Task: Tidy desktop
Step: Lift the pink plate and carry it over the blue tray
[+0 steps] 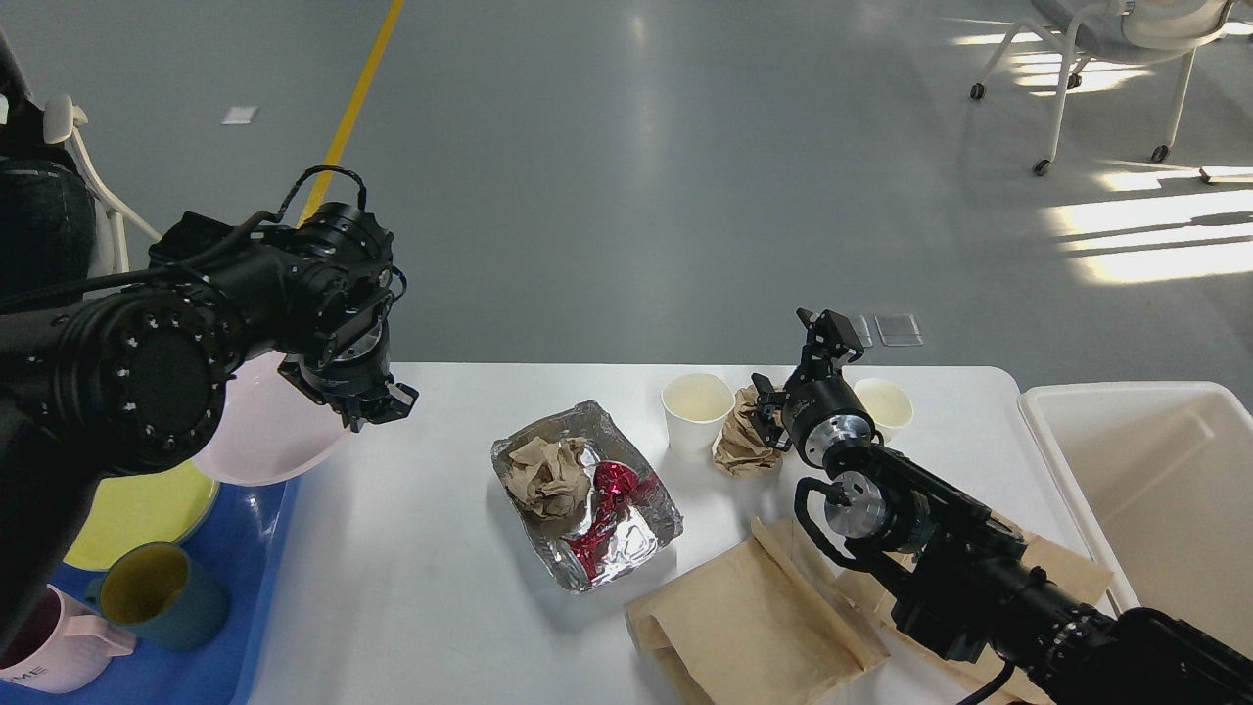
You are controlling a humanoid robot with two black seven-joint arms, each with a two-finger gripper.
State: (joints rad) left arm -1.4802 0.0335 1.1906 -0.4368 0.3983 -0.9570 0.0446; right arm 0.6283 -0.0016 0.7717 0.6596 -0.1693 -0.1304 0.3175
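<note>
The white desktop (431, 587) holds a foil tray (641, 548) with crumpled brown paper and a red wrapper in it. Behind it are two paper cups (697, 411) (884, 403) and a crumpled brown paper ball (739, 441). Flat brown paper bags (754, 627) lie at the front right. My left gripper (377, 401) is shut on the rim of a pale pink plate (259, 436), held tilted in the air over the desktop's left edge. My right gripper (827, 333) is open and empty, above the paper ball and the right cup.
A blue tray (196, 666) at the left holds a yellow plate (137, 514), a teal mug (162, 592) and a pink mug (49, 641). A deep off-white bin (1155, 470) stands at the right edge. Chairs stand on the floor beyond.
</note>
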